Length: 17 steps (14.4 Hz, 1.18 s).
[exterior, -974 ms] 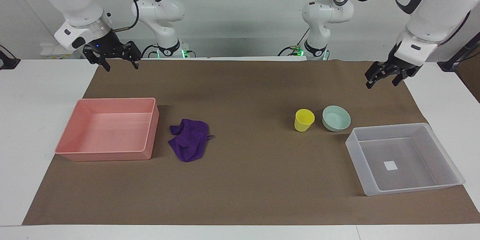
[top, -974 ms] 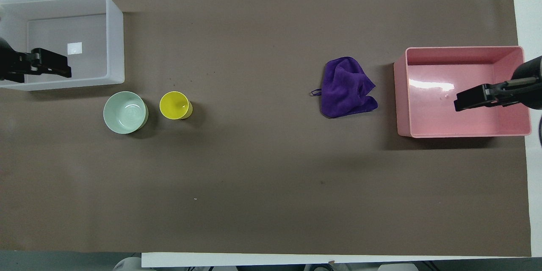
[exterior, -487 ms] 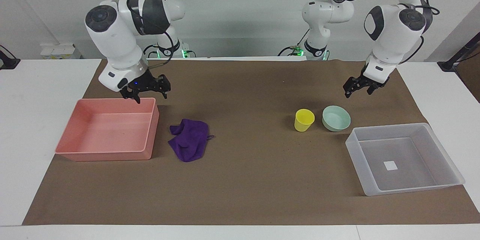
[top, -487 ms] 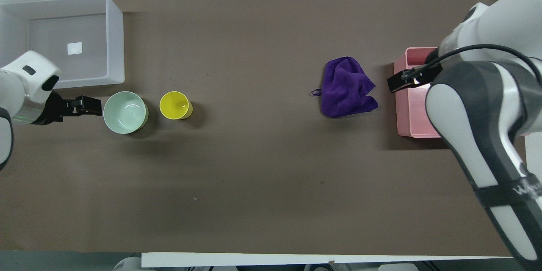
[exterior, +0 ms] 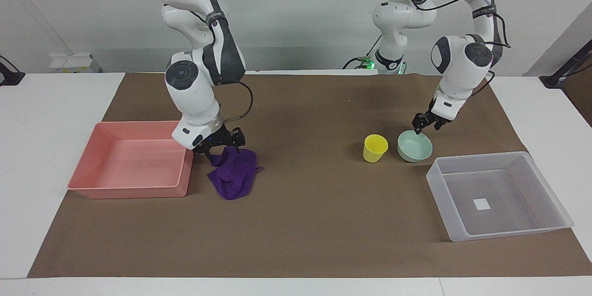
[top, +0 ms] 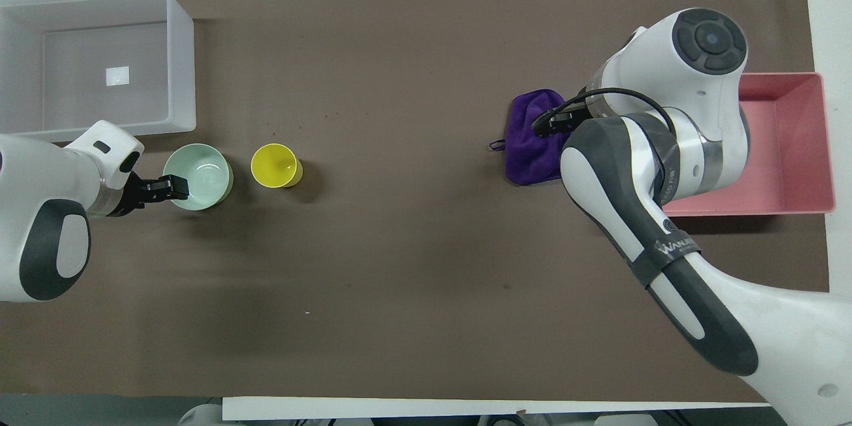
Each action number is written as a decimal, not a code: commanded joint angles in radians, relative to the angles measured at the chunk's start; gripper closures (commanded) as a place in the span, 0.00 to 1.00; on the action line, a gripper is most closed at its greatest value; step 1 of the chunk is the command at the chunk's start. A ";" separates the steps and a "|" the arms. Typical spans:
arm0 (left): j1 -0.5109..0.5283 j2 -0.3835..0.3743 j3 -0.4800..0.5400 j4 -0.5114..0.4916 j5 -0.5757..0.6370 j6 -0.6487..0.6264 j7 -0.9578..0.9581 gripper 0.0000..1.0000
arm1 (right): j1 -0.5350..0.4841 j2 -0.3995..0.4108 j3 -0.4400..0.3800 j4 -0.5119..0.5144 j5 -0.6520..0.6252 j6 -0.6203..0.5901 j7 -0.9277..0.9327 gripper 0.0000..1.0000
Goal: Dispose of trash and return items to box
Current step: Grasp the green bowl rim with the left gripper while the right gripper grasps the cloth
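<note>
The purple rag (exterior: 235, 175) lies on the brown mat beside the pink tray (exterior: 134, 192). My right gripper (exterior: 222, 145) is open, over the rag; in the overhead view (top: 550, 122) the arm covers part of the rag (top: 528, 146). The mint-green bowl (exterior: 416, 148) and yellow cup (exterior: 374, 147) stand side by side near the clear tub (exterior: 550, 185). My left gripper (exterior: 425, 125) is open at the bowl's rim farther from the cup, also seen in the overhead view (top: 174, 188) at the bowl (top: 200, 173). Both hold nothing.
The clear tub (top: 181, 60) with a white sticker on its floor sits at the left arm's end. The pink tray (top: 792, 146) sits at the right arm's end, partly under the right arm. The cup (top: 274, 164) stands beside the bowl, toward the table's middle.
Both arms have swung in and come down. The right gripper moved from the pink tray's edge to the rag. The left gripper moved down to the bowl's rim. No object has moved.
</note>
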 commanded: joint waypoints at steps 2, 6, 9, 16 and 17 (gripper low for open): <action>-0.003 0.067 -0.002 -0.008 0.020 0.112 -0.063 0.55 | 0.009 0.063 0.000 -0.026 0.015 0.091 0.000 0.13; -0.006 0.074 -0.002 -0.009 0.020 0.117 -0.059 1.00 | 0.026 0.077 0.000 -0.034 0.015 0.092 0.005 0.71; 0.007 0.071 -0.001 0.014 0.020 0.088 -0.056 1.00 | 0.028 0.075 0.000 -0.031 0.015 0.072 0.037 0.98; 0.020 0.011 0.017 0.423 -0.021 -0.446 -0.039 1.00 | 0.006 -0.061 -0.007 -0.011 0.011 -0.077 0.037 1.00; 0.044 0.030 0.018 0.466 -0.052 -0.445 -0.028 1.00 | -0.004 -0.090 -0.007 -0.006 0.008 -0.109 0.034 1.00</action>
